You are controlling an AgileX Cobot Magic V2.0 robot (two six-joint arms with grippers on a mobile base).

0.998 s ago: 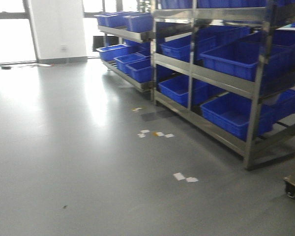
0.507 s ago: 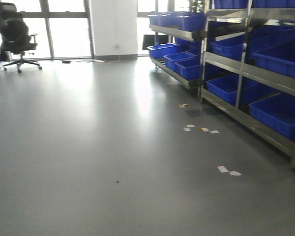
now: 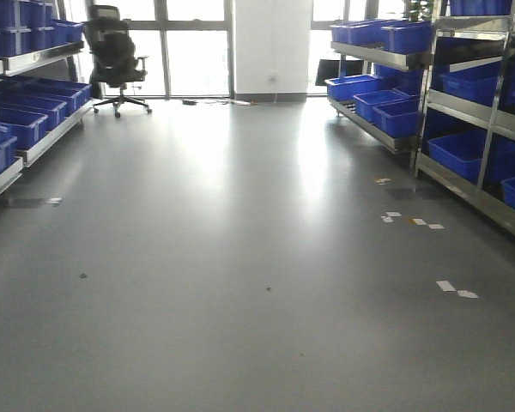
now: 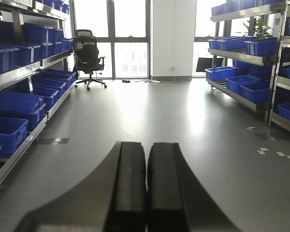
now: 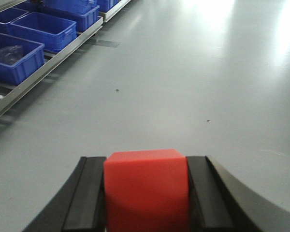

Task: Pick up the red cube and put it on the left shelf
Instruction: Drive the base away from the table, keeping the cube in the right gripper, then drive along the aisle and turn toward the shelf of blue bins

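Note:
The red cube (image 5: 147, 188) fills the gap between the two black fingers of my right gripper (image 5: 147, 166), which is shut on it above the grey floor. My left gripper (image 4: 146, 147) is shut with nothing in it, its two black pads pressed together. The left shelf (image 3: 30, 142) is a steel rack of blue bins along the left wall; it also shows in the left wrist view as the left shelf (image 4: 31, 72) and at the upper left of the right wrist view as the left shelf (image 5: 53, 65). Neither gripper appears in the front view.
A right-hand rack (image 3: 463, 94) with blue bins lines the right wall. A black office chair (image 3: 116, 56) stands by the far windows. Paper scraps (image 3: 455, 289) lie on the grey floor between the racks.
The front view has swung left: the right rack slid toward the right edge, and the office chair and the left shelf have come into view.

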